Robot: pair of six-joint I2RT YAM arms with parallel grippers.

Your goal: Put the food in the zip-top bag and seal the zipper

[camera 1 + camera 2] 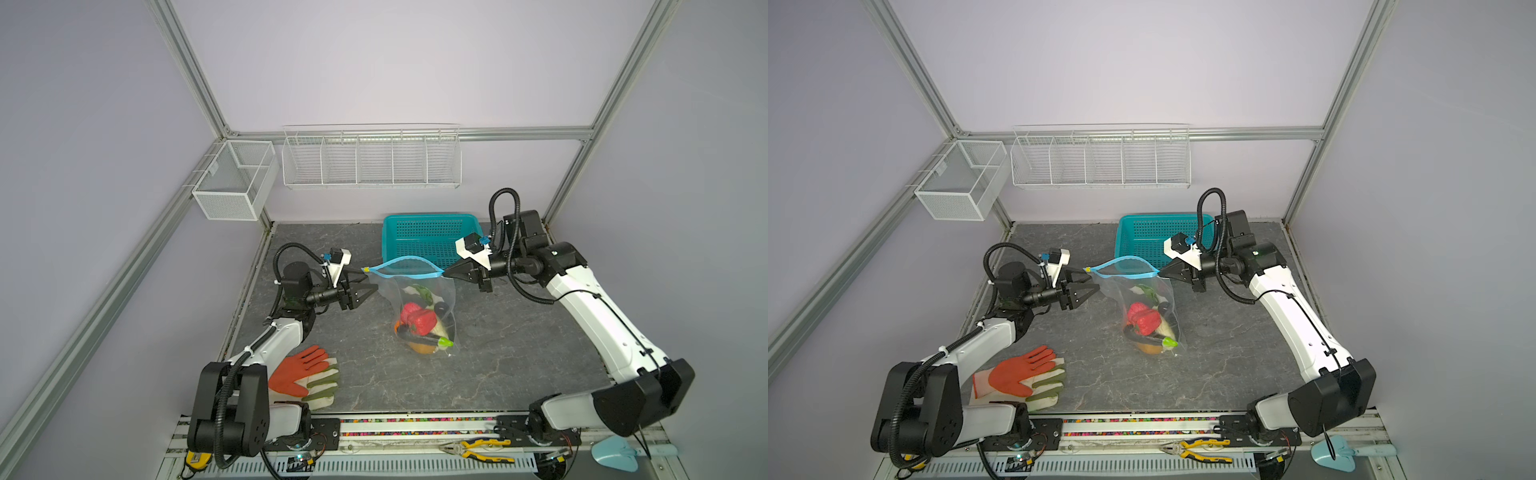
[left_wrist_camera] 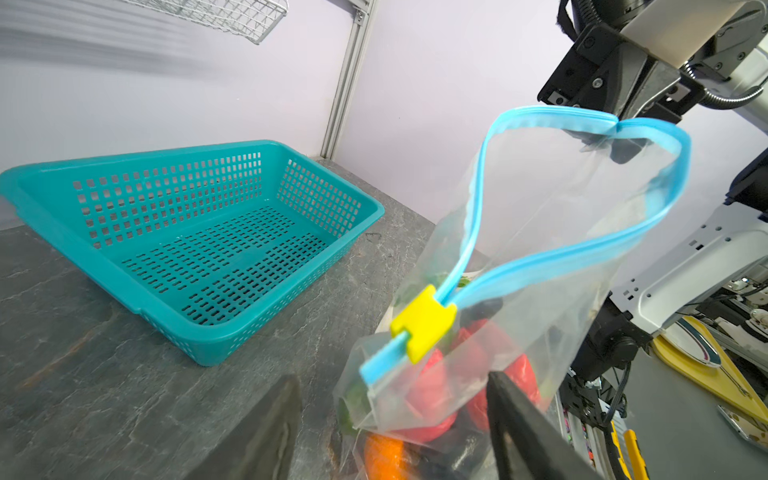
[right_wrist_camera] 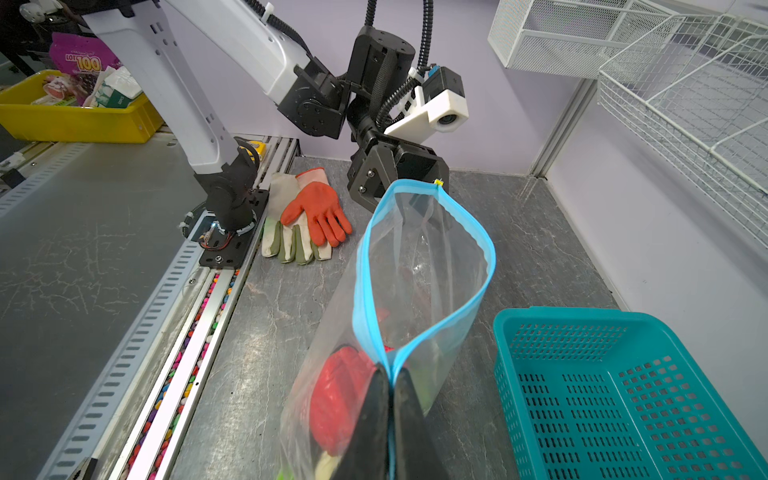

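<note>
The clear zip-top bag (image 1: 424, 299) (image 1: 1142, 299) hangs over the middle of the table with its bottom resting on it. The food (image 1: 419, 322) (image 1: 1144, 320) (image 3: 340, 395) is piled inside: red, orange, green and dark pieces. The light-blue zipper (image 1: 409, 276) (image 2: 561, 253) (image 3: 361, 266) gapes open in a loop. My right gripper (image 1: 444, 273) (image 3: 390, 374) is shut on its right end. The yellow slider (image 1: 365, 269) (image 2: 422, 328) sits at the left end. My left gripper (image 1: 370, 279) (image 2: 390, 380) is open right there, with the bag's corner below the slider between its fingers.
A teal perforated basket (image 1: 428, 239) (image 2: 199, 232) stands behind the bag, close to my right wrist. Orange-and-green gloves (image 1: 307, 374) lie at the front left by the left arm's base. Pliers (image 1: 478, 449) lie on the front rail. White wire baskets (image 1: 370, 160) hang on the back wall.
</note>
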